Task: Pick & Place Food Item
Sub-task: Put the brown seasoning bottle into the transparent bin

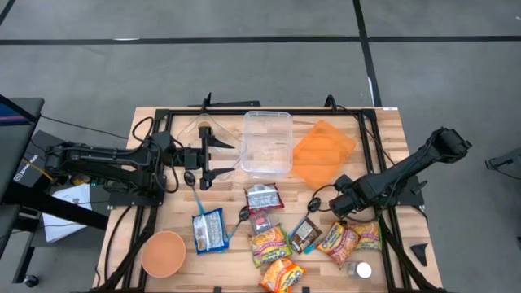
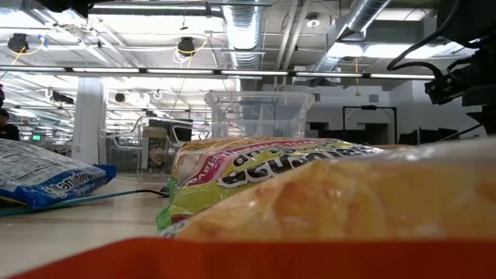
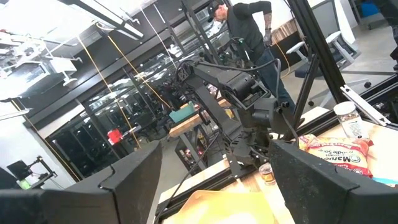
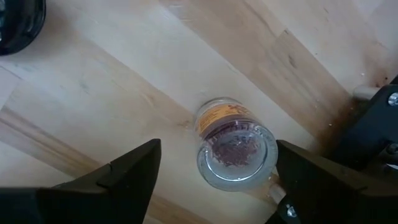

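Note:
A small glass jar (image 4: 235,147) with an orange label and dark red contents stands upright on the wooden table (image 4: 93,81). My right gripper (image 4: 216,169) points down over it, open, with one finger on each side of the jar. In the high view this gripper (image 1: 345,202) hides the jar. The left wrist view shows the jar (image 3: 266,173) under that gripper. Several food packets (image 1: 270,242) lie along the near edge. My left gripper (image 1: 213,156) waits open and level above the table's left half, next to the clear container (image 1: 267,142). My right gripper comes at the jar from above, fingers pointing down. One finger (image 4: 311,174) stands right beside the jar's rim (image 4: 272,152), and I cannot tell whether it touches. The other finger (image 4: 134,177) is clear of the jar.
An orange lid (image 1: 323,151) lies right of the clear container. An orange bowl (image 1: 164,253) sits at the near left. A white-capped bottle (image 1: 359,269) stands at the near right by the packets. A black frame (image 1: 163,114) rims the table. A person (image 3: 249,31) stands beyond it.

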